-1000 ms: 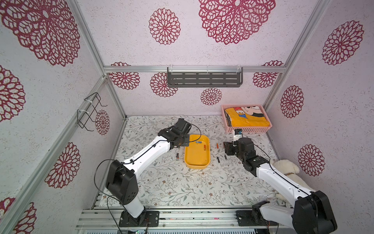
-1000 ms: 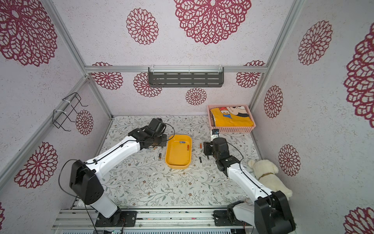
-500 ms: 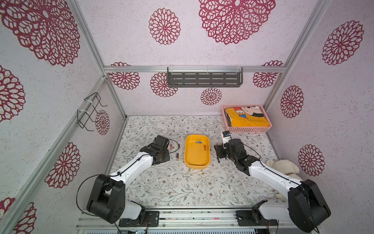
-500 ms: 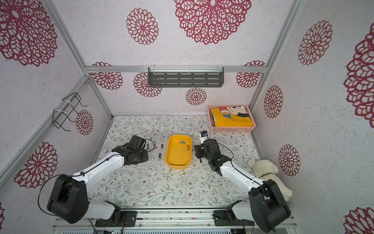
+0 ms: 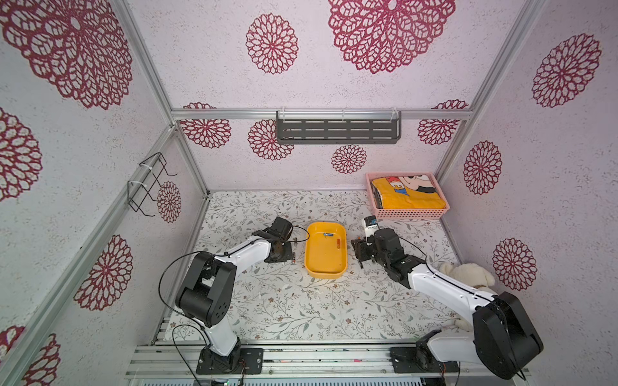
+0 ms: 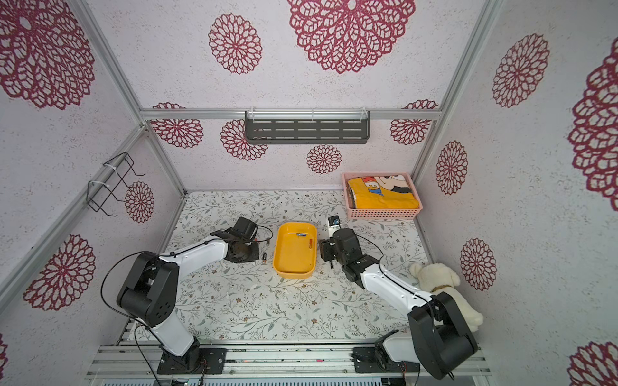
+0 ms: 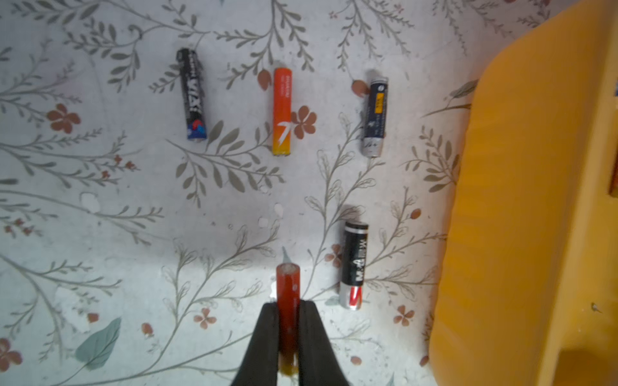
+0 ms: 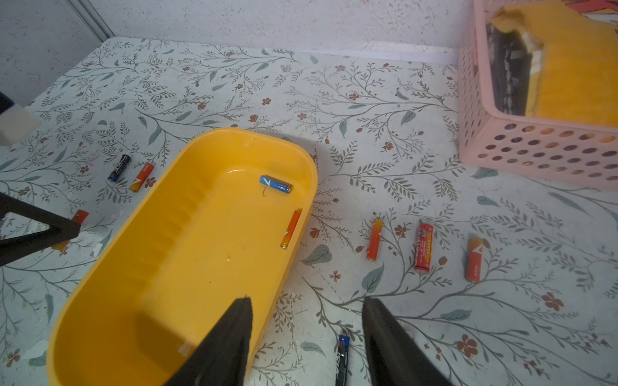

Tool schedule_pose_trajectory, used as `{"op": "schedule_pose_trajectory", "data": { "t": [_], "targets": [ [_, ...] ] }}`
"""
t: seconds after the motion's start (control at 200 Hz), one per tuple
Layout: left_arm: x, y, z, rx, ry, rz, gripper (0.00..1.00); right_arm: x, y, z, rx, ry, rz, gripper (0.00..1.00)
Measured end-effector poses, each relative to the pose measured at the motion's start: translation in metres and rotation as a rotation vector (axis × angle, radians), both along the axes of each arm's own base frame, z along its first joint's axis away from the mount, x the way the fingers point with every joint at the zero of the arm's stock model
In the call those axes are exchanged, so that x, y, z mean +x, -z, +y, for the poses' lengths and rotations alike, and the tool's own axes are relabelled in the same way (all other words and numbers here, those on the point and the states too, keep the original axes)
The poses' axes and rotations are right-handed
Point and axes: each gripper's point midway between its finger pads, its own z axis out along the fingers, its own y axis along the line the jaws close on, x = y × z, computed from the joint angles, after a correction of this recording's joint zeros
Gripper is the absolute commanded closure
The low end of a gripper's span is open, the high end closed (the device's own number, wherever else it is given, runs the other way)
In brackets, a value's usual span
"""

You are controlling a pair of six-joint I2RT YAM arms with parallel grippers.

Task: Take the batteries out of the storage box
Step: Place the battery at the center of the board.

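Yellow-orange storage box [image 8: 167,267] on the floral surface [image 8: 368,100], blue battery [image 8: 275,184] and orange battery [image 8: 291,229] lying inside it, loose batteries [image 8: 424,247] on the surface either side, left hand [image 7: 288,307] clamped on a red-orange battery [image 7: 287,284] near the box, right hand [image 8: 306,300] open beside it.

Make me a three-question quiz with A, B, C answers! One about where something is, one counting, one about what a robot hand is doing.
1. Where is the blue battery? A) pink basket B) storage box C) beside the plush toy
2. How many batteries are in the storage box? A) two B) none C) six
3. The left fingers are: A) wide open B) shut on nothing C) shut on a red-orange battery

Answers: 1 B, it lies on the box's floor. 2 A, only the blue one and an orange battery are inside. 3 C, it sticks out between the closed fingers.
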Motion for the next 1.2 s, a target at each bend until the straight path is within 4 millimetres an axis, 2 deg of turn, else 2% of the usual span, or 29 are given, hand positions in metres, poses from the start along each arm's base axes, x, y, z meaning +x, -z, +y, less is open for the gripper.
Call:
{"op": "schedule_pose_trajectory", "data": {
  "t": [0.21, 0.495, 0.751, 0.886, 1.056, 1.121, 1.201],
  "targets": [
    [-0.008, 0.011, 0.001, 0.019, 0.0, 0.036, 0.98, 0.005, -0.009, 0.008, -0.011, -0.012, -0.021, 0.41],
    [-0.018, 0.023, 0.009, 0.042, -0.037, 0.07, 0.96, 0.01, -0.006, 0.011, -0.028, -0.012, -0.01, 0.41],
    [-0.02, 0.036, 0.011, 0.06, -0.042, 0.1, 0.72, 0.012, -0.008, 0.016, -0.056, -0.016, -0.003, 0.41],
    [-0.021, 0.036, 0.012, 0.065, -0.044, 0.104, 0.7, 0.014, -0.006, 0.018, -0.08, -0.029, 0.005, 0.4],
    [-0.024, 0.029, 0.015, 0.082, -0.044, 0.111, 0.62, 0.03, -0.004, 0.034, -0.13, -0.086, 0.026, 0.4],
    [-0.023, 0.018, 0.016, 0.08, -0.045, 0.096, 0.59, 0.042, -0.003, 0.047, -0.153, -0.123, 0.037, 0.41],
    [-0.018, -0.007, 0.015, 0.064, -0.048, 0.043, 0.55, 0.055, 0.003, 0.062, -0.18, -0.179, 0.052, 0.41]
  ]
}}
